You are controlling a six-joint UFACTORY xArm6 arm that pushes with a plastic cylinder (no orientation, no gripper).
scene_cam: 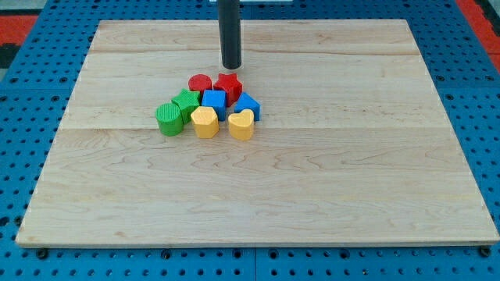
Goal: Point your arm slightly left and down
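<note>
Rod tip (231, 67), no gripper on this rig so no jaw state to tell, sits just far of red cylinder (200, 83) & red star (229, 83); judge best move = short ease left + nearward, stopping before it shoves tight block cluster.

One camera — raised at the board's (258, 195) near edge — looks down across it, moderately close.

We find no legible text, label, brand, number or sign on any surface near my tip (231, 66), neither on the blocks (209, 110) just below it nor on the wooden board (351, 172) around it.
</note>
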